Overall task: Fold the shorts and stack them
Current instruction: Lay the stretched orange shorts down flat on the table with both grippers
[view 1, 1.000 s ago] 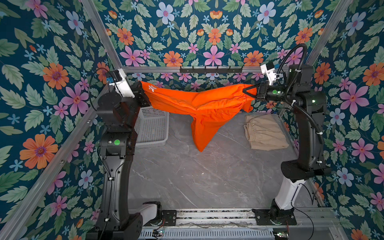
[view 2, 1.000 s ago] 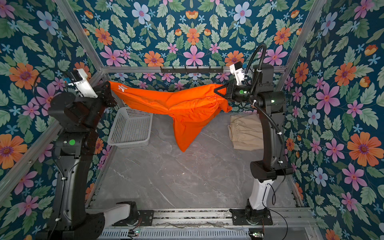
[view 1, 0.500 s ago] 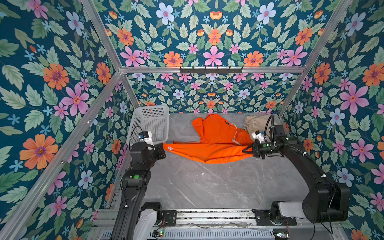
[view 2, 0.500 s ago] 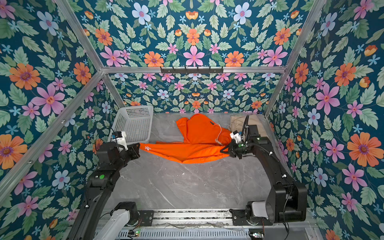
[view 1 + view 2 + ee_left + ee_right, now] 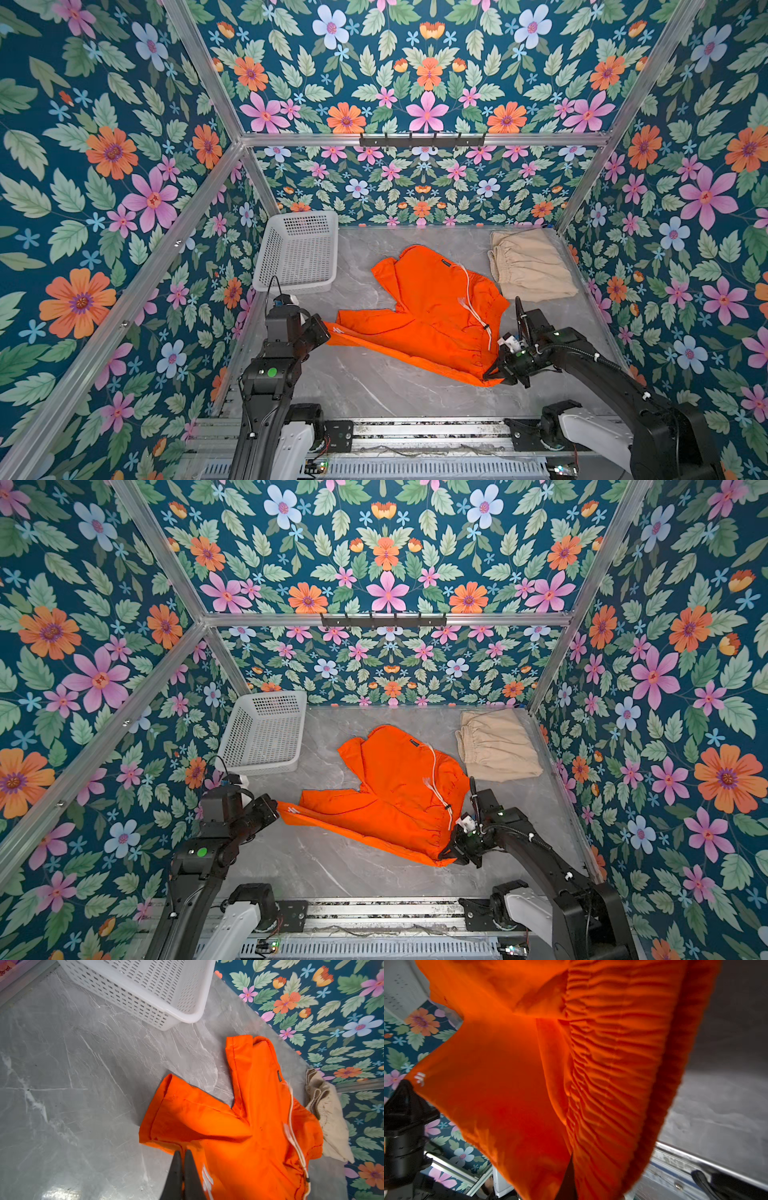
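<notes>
- Since a second ago the orange shorts (image 5: 428, 316) have come down. They were stretched high in the air between the two arms and now lie spread over the middle of the marble table (image 5: 395, 395).
- The left gripper (image 5: 326, 332), at 8 o'clock of the shorts, has its jaws pinched together on a leg-hem corner beside the small white logo. The left wrist view shows the tips (image 5: 182, 1153) nearly meeting on the cloth.
- The right gripper (image 5: 492, 372), at 5 o'clock of the shorts, is clamped narrow on the gathered waistband corner. The edge between the two grippers looks slightly raised off the table.
- Progress: the beige shorts (image 5: 530, 266) sit at 1 o'clock on the table and look already folded. The orange pair is flat but unfolded, with one leg towards 9 o'clock and the other towards 11. Folding it and stacking the two pairs are still to do, so I judge the task about half done.
- Surroundings: the white perforated basket (image 5: 266, 257) stands at 10 o'clock, well apart from the orange cloth.
- In the way: the white drawstring (image 5: 469, 291) trails loose across the orange fabric and could get caught in a fold. The beige pair lies just beside the orange waistband, so a wide sweep might disturb it.
</notes>
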Action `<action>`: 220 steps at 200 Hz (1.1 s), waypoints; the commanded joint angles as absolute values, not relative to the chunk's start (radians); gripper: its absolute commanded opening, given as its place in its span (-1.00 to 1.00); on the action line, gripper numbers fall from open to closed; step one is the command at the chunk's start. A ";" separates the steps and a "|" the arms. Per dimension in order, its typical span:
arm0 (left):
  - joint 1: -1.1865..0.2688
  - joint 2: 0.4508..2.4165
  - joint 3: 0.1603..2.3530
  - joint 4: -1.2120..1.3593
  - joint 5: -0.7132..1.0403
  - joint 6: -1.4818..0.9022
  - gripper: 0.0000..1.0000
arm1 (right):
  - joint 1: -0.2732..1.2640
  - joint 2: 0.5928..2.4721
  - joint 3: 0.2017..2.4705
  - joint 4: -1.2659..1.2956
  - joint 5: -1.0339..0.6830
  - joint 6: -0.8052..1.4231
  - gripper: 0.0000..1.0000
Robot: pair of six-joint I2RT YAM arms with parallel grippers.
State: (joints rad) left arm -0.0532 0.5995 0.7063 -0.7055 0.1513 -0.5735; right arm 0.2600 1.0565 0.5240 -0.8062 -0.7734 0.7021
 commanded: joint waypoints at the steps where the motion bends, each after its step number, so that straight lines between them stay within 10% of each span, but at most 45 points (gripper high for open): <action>1: -0.052 0.578 0.728 -0.768 0.138 -0.594 -1.00 | 0.273 1.021 0.517 -0.903 -0.671 0.766 -1.00; 120: -0.052 0.507 0.525 -0.894 0.227 -0.934 -1.00 | 0.273 1.148 0.550 -0.850 -0.480 0.760 -0.96; 166: -0.052 0.485 0.582 -0.947 0.265 -0.960 -0.07 | 0.273 1.129 0.668 -0.986 -0.422 0.713 -0.16; 220: -0.052 0.531 0.595 -0.812 0.318 -0.952 -0.03 | 0.288 1.085 0.863 -1.010 -0.375 0.694 -0.11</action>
